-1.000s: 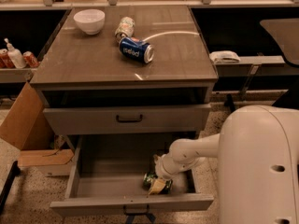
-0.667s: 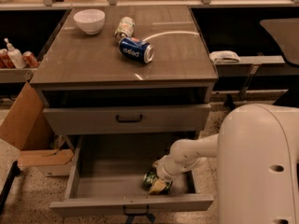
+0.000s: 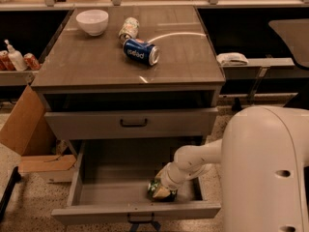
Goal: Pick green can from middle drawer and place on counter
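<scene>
The green can (image 3: 154,188) lies on the floor of the open middle drawer (image 3: 116,182), near its front right. My gripper (image 3: 165,191) is down inside the drawer, right at the can and partly covering its right side. The white arm reaches in from the right. The drawer's front panel with its dark handle (image 3: 140,219) is pulled out toward the camera. The counter (image 3: 96,62) is the grey-brown top above the drawers.
On the counter lie a blue can (image 3: 140,51), a pale can (image 3: 129,29) and a white bowl (image 3: 92,21). A closed drawer face (image 3: 133,123) sits above the open drawer. A cardboard box (image 3: 26,129) stands at the left. The robot's white body (image 3: 265,173) fills the lower right.
The jaws have closed most of the way; the gripper and the green can stay at almost the same spot in the drawer.
</scene>
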`<state>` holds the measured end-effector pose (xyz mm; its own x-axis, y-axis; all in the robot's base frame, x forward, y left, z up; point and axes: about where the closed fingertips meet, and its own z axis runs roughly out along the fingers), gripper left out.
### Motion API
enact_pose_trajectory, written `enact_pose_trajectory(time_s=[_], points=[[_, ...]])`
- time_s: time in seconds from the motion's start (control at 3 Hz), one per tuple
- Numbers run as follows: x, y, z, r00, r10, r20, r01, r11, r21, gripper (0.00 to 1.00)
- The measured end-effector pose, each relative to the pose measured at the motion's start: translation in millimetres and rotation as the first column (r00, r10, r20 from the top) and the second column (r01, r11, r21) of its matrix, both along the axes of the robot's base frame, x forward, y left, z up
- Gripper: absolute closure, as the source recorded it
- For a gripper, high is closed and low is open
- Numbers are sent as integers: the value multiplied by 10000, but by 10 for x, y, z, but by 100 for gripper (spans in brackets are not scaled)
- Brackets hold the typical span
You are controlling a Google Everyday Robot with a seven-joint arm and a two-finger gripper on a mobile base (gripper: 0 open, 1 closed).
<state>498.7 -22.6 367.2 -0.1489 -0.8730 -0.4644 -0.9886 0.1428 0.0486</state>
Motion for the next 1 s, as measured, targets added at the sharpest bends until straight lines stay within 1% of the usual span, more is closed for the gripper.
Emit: enact_pose_trajectory(time_s=[0.33,0.67,1.0], points=[[-45,-7,202,9995,89,318,-99,9995,298,96],[-36,-76,730,9928,214,1179,-379,9895,1396,100],[-60,-410,1131,9817,191,1894,-630,9714,2289,100]])
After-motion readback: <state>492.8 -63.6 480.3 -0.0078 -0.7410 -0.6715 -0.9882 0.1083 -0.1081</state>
